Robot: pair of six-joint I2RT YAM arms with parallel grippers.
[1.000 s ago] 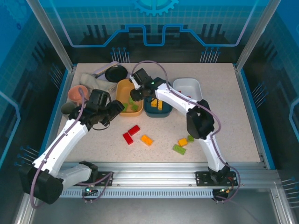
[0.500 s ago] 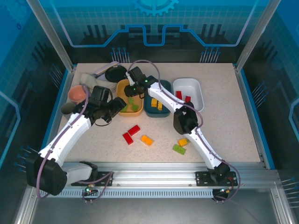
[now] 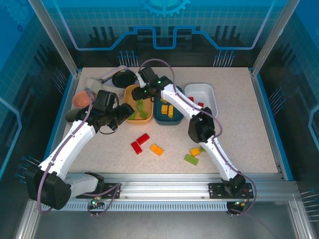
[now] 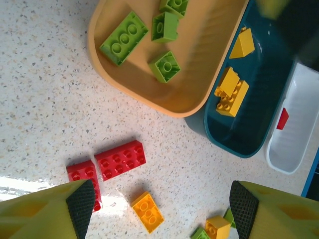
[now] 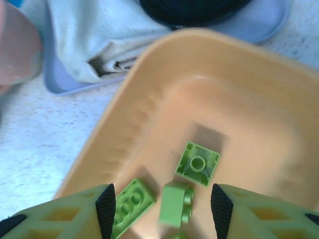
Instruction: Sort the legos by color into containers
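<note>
Legos (image 4: 123, 46) in green lie in the orange-yellow tray (image 5: 124, 99) beneath the released right pincer (image 5: 163, 201).
Right arm stretched to 11 o'clock over the tray; left pincer (image 4: 163, 203), spread and empty, hangs at the tray's 7 o'clock rim, open bench (image 3: 249, 129) toward 6.

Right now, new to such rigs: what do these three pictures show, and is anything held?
Two white robot arms stand at a speckled table's near edge. One picture looks down from above; the others come from cameras on each wrist. The right tool hangs open over the orange-yellow plastic tray, which holds green studded bricks. The left tool is open; loose red bricks lie nearby. The dark teal tray holds yellow bricks; the white tray red ones. Nothing is held.
</note>
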